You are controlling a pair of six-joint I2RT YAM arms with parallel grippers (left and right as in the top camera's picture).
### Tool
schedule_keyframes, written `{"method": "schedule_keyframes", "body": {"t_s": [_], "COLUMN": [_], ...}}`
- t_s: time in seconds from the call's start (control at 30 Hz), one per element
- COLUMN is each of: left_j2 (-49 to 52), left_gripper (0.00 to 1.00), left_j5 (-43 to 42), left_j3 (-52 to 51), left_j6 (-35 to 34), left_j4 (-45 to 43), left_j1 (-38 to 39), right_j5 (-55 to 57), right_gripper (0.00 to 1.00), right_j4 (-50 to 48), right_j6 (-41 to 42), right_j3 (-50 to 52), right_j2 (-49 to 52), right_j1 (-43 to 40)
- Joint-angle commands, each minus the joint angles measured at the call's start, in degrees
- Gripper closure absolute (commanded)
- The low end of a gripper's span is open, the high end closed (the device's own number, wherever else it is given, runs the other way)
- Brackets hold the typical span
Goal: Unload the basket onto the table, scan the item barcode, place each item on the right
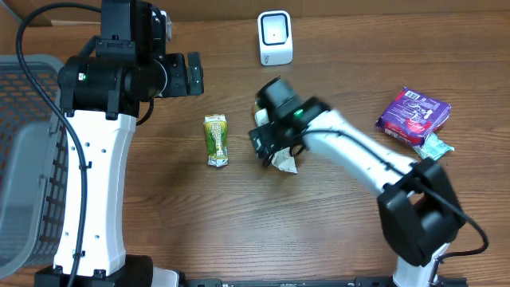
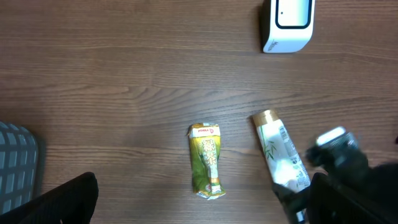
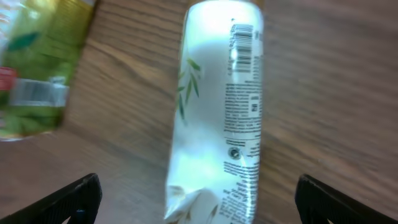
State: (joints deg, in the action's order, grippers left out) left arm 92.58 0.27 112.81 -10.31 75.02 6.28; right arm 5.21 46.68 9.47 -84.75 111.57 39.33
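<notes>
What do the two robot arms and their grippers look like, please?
The left arm and right arm have white links and black joint housings. Black cables loop beside them. The left gripper and right gripper are black.

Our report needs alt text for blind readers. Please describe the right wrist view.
A white tube printed with leaves and a barcode lies on a wooden table, untouched, within the wide-open right gripper. A green packet shows at the left edge.

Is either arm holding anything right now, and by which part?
Nothing is held. The right gripper sits open over the white tube, its fingers clear of both sides; the left gripper is open and empty.
</notes>
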Motion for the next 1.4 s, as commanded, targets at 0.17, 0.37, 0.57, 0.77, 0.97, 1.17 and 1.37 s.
{"method": "schedule_keyframes", "body": {"t_s": [0.17, 0.37, 0.57, 0.77, 0.97, 1.17, 1.37], "left_j2": [0.11, 0.11, 0.11, 0.11, 0.11, 0.11, 0.11], "left_gripper": [0.00, 0.00, 0.00, 0.00, 0.01, 0.00, 0.00], "left_j5": [0.31, 0.33, 0.33, 0.31, 0.31, 0.33, 0.31], "left_j3": [0.52, 0.52, 0.52, 0.52, 0.52, 0.52, 0.52], "left_j6": [0.48, 0.48, 0.48, 0.48, 0.48, 0.48, 0.48], "left_j4": [-0.24, -0.24, -0.24, -0.24, -0.24, -0.24, -0.24], "left_j1": [0.11, 0.11, 0.11, 0.11, 0.11, 0.11, 0.11], "right_j5": [20.68, 24.44, 25.18, 26.29, 26.25, 26.62, 30.73], "right_gripper": [0.00, 0.00, 0.00, 0.07, 0.23, 0.02, 0.00], "right_j4": [-1.29, -1.36, -0.68, -0.50, 0.20, 0.20, 0.22], "right_j6": [0.39, -2.08, -2.05, -1.86, -1.84, -1.86, -2.16], "right_j3": [-0.04, -0.04, -0.04, -0.04, 0.33, 0.76, 0.70], "right_j2": [1.64, 5.70, 8.96, 9.01, 9.01, 9.01, 9.01], "right_j1": [6.03, 9.92, 11.19, 11.02, 9.60, 7.48, 7.41]}}
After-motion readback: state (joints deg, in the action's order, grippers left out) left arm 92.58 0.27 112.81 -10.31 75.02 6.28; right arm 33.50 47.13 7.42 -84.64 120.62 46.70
